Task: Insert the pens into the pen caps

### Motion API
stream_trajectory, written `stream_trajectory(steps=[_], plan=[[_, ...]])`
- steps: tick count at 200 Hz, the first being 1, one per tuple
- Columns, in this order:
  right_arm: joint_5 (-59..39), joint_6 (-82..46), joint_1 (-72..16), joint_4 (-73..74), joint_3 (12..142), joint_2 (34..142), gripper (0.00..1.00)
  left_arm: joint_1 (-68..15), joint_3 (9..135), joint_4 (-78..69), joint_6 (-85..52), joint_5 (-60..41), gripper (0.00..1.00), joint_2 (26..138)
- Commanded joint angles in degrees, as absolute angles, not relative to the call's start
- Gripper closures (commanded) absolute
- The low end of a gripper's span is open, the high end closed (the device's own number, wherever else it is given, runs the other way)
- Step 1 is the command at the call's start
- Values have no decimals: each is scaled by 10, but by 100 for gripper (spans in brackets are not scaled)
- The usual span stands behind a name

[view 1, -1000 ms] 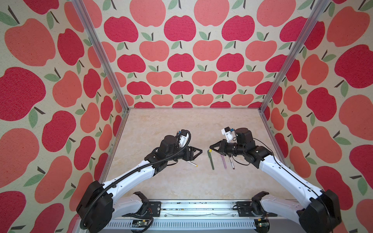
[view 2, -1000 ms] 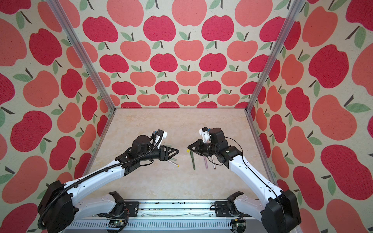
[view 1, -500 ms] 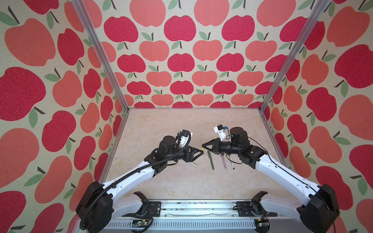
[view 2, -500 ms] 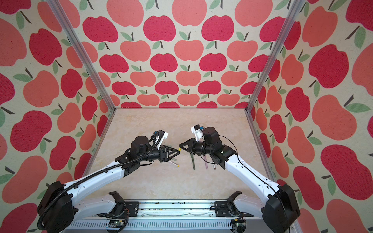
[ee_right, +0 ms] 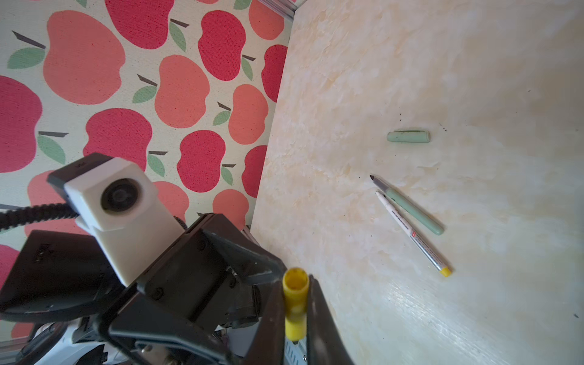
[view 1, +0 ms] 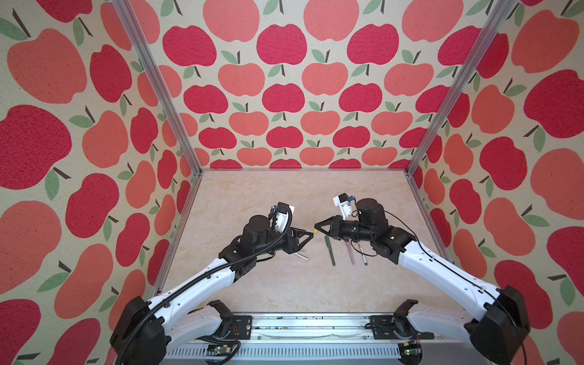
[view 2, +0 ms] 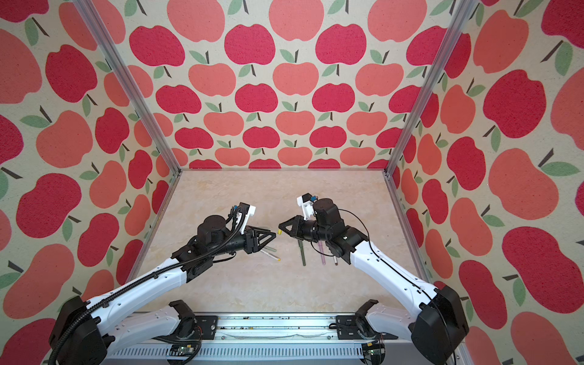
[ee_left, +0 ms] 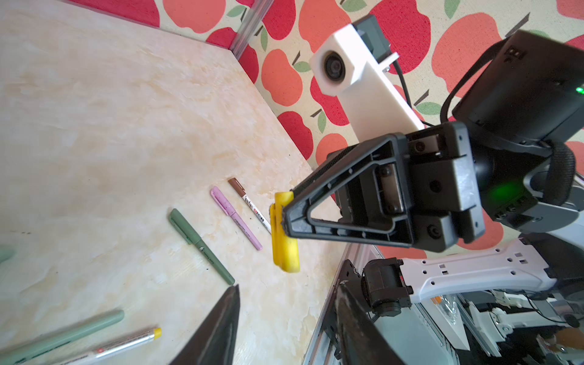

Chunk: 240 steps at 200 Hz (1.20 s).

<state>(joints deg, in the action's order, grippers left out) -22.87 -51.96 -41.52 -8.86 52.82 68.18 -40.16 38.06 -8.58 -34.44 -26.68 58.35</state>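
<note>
Clamped crosswise in the right gripper (view 1: 317, 228): the yellow cap (ee_left: 286, 227), a stubby, glossy plastic tube with a clip along one side (hollow mouth visible only from the right wrist). Facing it almost tip to tip in both top views, just short of the cap: the left gripper (ee_left: 287, 292), matte black wedge fingers parted, nothing between them.

On the marbled cream table (view 1: 284, 196), near that gripper: the white-and-yellow pen (ee_right: 414, 234) just beside the pale green pen (ee_right: 410, 207), both slim and uncapped. Farther off, clearest from the right wrist: the pale green cap (ee_right: 408, 136), lying on its side.

Sharpest from the left wrist, in a row beneath the right gripper, all capped: the dark green pen (ee_left: 200, 246), the pink pen (ee_left: 235, 218), the brown-capped pen (ee_left: 249, 205).
</note>
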Motion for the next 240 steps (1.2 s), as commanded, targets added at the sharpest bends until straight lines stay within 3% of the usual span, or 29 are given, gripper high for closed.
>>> stream_trajectory(steps=[1, 32, 62, 99, 153, 240], plan=[[-168, -435, -417, -210, 571, 716, 88, -402, 355, 36, -380, -152, 47, 527], [-160, -376, -419, -278, 599, 796, 88, -386, 330, 176, -486, -33, 44, 455], [-129, -315, -423, -359, 648, 897, 88, -351, 316, 247, -536, -3, 43, 411], [-90, -266, -447, -403, 711, 1003, 88, -293, 314, 270, -531, -48, 38, 406], [-22, -222, -484, -467, 796, 1106, 84, -241, 298, 267, -531, -91, 19, 383], [-2, -225, -494, -457, 816, 1126, 73, -184, 287, 263, -524, -144, 17, 372]])
